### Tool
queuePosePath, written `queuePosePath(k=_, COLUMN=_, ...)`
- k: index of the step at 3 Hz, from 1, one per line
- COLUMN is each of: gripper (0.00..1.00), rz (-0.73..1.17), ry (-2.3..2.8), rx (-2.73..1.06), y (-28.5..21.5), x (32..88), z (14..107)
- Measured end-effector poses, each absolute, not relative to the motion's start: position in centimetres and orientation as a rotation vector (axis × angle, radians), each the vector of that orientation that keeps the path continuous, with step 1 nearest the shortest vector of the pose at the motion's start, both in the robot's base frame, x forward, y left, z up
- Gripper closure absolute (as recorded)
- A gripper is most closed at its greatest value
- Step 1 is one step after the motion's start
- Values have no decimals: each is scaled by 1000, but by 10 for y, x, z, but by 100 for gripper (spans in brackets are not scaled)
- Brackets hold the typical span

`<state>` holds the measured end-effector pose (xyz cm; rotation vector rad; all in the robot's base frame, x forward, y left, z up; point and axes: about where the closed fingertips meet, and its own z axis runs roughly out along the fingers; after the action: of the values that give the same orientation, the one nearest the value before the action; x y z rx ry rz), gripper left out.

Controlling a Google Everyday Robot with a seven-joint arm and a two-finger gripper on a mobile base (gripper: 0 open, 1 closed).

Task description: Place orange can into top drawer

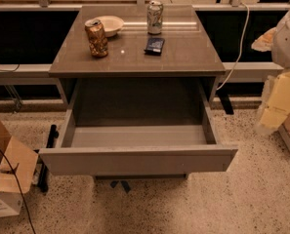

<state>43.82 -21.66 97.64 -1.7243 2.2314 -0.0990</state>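
The orange can (96, 38) stands upright on the left part of the grey table top (183, 57), just in front of a white bowl. The top drawer (137, 157) is pulled out wide under the table top, and its inside looks bare. My gripper (276, 106) hangs with the white and yellowish arm at the right edge of the view, beside the table and well away from the can. It holds nothing that I can see.
A white bowl (110, 25) sits behind the orange can. A silver-and-green can (155, 17) stands at the back middle and a small dark packet (154, 46) lies in front of it. A cardboard box (5, 169) is on the floor at left. A white cable (239, 43) hangs at right.
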Motion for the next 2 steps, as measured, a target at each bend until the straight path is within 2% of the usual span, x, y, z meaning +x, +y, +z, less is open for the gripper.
queuePosePath(k=1, gripper=0, rz=-98, ry=2231, rx=-1724, y=-216, x=438, z=976)
queuePosePath(k=2, gripper=0, rz=-1, ry=2131, rx=-1704, y=-173, x=456, z=976)
